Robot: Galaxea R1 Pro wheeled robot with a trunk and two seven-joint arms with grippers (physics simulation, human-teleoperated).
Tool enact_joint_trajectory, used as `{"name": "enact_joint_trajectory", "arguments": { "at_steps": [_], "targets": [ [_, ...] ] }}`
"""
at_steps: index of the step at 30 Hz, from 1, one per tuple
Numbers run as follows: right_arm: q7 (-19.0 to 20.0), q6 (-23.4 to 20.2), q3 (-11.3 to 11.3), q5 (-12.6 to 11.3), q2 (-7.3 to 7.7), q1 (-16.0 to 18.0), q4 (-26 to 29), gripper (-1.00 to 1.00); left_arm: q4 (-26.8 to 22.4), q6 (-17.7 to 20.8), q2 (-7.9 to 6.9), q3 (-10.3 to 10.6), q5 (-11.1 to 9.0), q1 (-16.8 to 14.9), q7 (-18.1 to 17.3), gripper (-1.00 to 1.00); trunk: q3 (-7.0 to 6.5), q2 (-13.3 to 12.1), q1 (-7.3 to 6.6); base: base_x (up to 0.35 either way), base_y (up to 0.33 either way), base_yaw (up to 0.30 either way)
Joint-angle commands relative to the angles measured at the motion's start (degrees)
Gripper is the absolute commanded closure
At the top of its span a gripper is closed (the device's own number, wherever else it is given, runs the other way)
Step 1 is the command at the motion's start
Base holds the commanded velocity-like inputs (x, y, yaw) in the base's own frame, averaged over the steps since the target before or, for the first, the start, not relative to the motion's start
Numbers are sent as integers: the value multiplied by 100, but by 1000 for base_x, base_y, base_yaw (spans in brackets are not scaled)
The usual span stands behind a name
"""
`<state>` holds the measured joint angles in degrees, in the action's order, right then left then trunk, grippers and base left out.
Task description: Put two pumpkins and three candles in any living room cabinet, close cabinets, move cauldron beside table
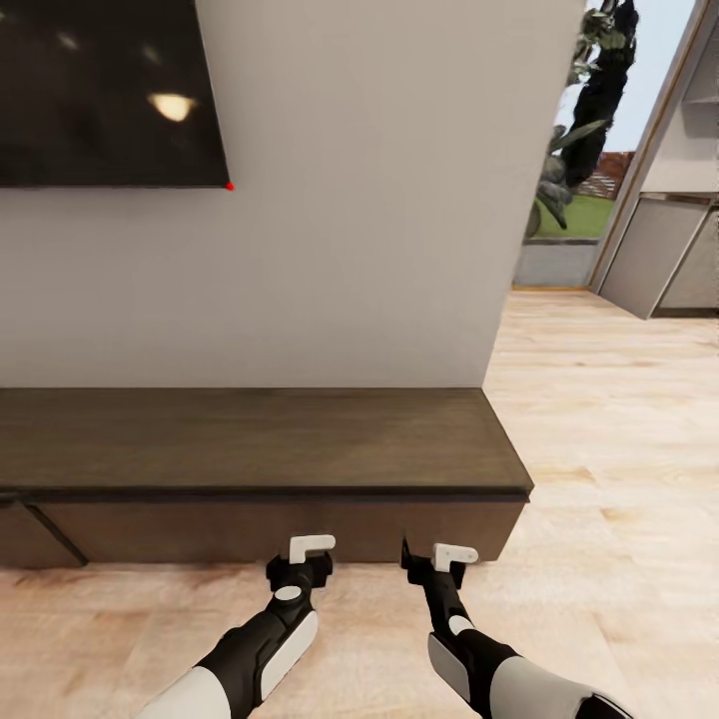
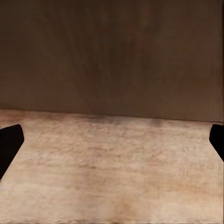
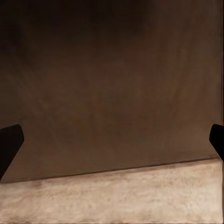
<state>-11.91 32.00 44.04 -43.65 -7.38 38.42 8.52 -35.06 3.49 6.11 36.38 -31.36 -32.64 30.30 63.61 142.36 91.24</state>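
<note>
Head view, left to right. One dark wall-mounted screen (image 1: 105, 90) occupies the upper left, with a small red dot at its lower right corner; it hangs on a plain pale wall (image 1: 359, 250). Below the wall runs one cabinet (image 1: 260, 439): a long, low unit of dark-brown wood with a flat top and a plain, handle-less front. Its front is shut along the length in view, except at the far left, where a dark slanting line crosses it and the state cannot be told. The cabinet stands on a pale wood floor (image 1: 599, 479) and ends at the wall's right-hand corner.

Two arms reach toward the cabinet front. The left gripper (image 1: 300, 569) sits low before the front, left of centre; the right gripper (image 1: 439, 564) is beside it, well apart. In the wrist views each gripper's two dark fingertips (image 2: 9, 144) (image 3: 9, 147) stand at opposite edges, so both jaws are spread wide and hold nothing. Both wrist views face the brown cabinet front above the floor.

At far right, one opening shows greenery (image 1: 589, 100) outdoors.
</note>
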Motion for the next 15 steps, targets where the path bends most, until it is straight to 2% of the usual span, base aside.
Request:
{"name": "enact_joint_trajectory", "arguments": {
  "at_steps": [1,6,11,13,15],
  "targets": [
    [-50,6,47,-12,0,2,0,-100,-10,28,-5,37,-21,-5,47,-100,5,2,-4,-228,0,0],
    [-66,-18,34,-42,0,2,0,-100,-14,70,-8,29,-20,-5,46,-100,5,2,-4,-232,0,0],
    [-86,-45,-9,-74,-7,2,6,-100,-22,543,-13,3,-19,-5,46,-100,5,2,-4,-241,0,0],
    [-95,-51,-24,-99,-8,2,8,-100,-90,858,-13,-9,-26,-5,46,-100,5,2,-4,-152,0,0],
    [-94,-57,-31,-207,-3,3,9,-100,-228,1082,-13,-26,-34,-7,46,-100,5,2,-4,-63,0,0]
  ]
}}
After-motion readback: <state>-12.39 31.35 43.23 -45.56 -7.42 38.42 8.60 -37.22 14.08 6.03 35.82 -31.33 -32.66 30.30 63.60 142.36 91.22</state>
